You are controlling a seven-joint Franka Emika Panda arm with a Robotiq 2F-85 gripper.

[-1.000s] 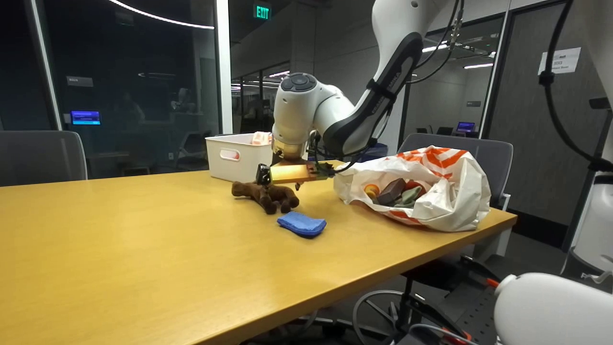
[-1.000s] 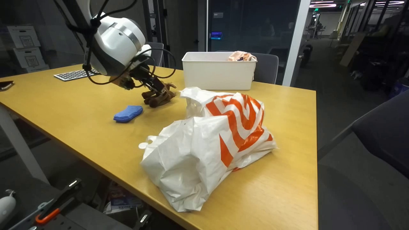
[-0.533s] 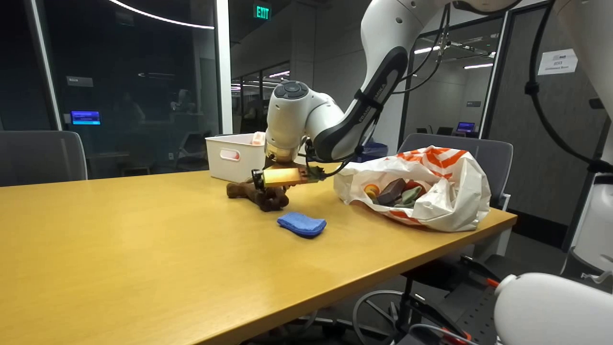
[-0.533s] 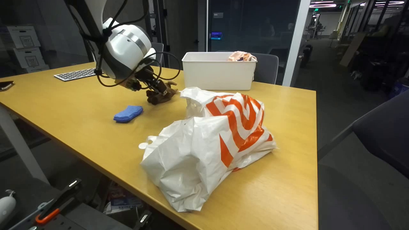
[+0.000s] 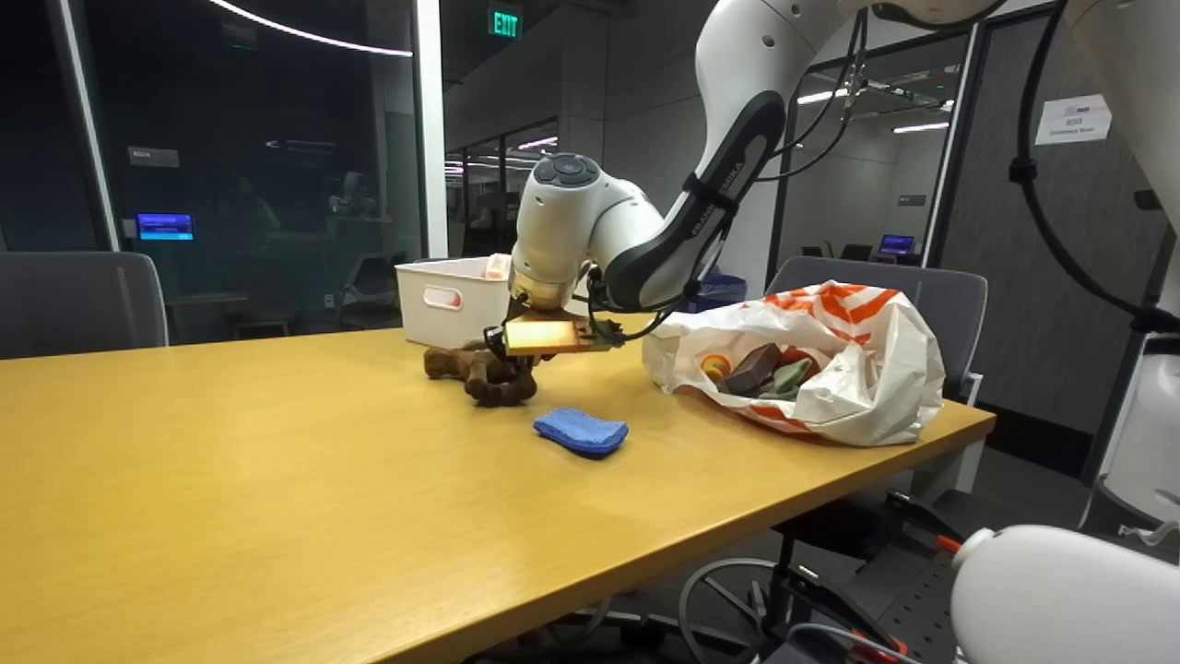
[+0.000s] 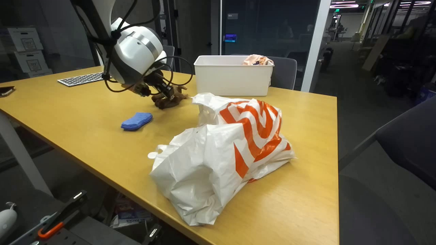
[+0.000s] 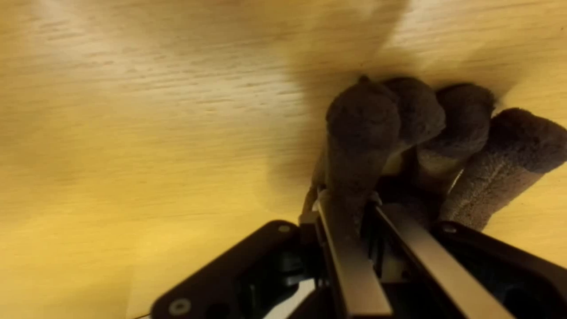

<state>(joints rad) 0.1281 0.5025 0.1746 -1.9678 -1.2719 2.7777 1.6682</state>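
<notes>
A brown plush toy with stubby legs lies on the table under my gripper. In the wrist view the two fingers stand close together with a limb of the toy pinched between their tips, and its other legs fan out to the right. Both exterior views show the plush toy resting on the tabletop beneath the wrist. The fingertips are mostly hidden by the toy and the wrist camera in an exterior view. A folded blue cloth lies a short way from the toy.
A white bag with orange print lies open on its side, several small items inside. Behind the toy stands a white bin with pinkish fabric in it. A keyboard and a dark phone-like object lie farther along the table.
My gripper has moved slightly forward and lower over the plush toy and closed on it. The toy has shifted and its legs have changed position. Cloth, bag and bin have stayed put.
</notes>
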